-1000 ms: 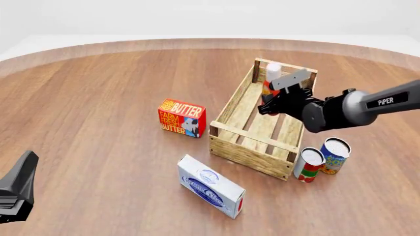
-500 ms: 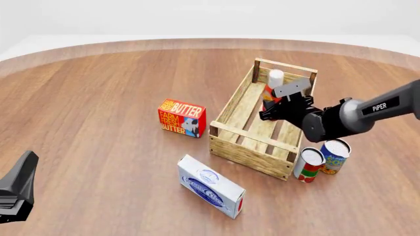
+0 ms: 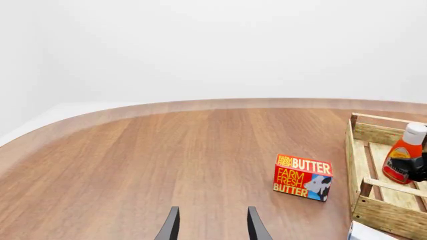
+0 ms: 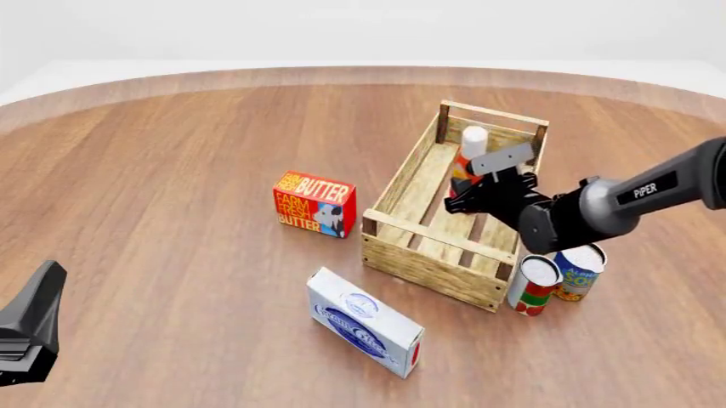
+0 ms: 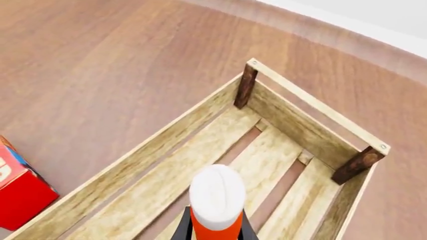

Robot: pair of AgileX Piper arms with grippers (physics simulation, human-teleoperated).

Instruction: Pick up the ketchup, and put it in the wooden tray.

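Note:
The ketchup [image 4: 468, 151], a red-orange bottle with a white cap, stands upright inside the far half of the wooden tray [image 4: 434, 264]. My right gripper [image 4: 475, 187] is shut on its body, low over the slats. In the right wrist view the white cap of the ketchup [image 5: 217, 197] fills the lower middle, with a dark fingertip on each side and the tray's [image 5: 303, 124] far wall beyond. The left wrist view shows the ketchup [image 3: 401, 159] in the tray [image 3: 389, 219] at a distance. My left gripper [image 3: 213, 227] is open and empty, far off at the near left [image 4: 30, 327].
A red butter box [image 4: 314, 204] stands left of the tray. A white and blue box [image 4: 365, 322] lies in front of it. Two cans [image 4: 533, 286] [image 4: 579, 269] stand by the tray's near right corner, just under my right arm.
My right gripper has come down and slightly nearer with the ketchup, lowering it between the tray's walls. The left arm has not moved.

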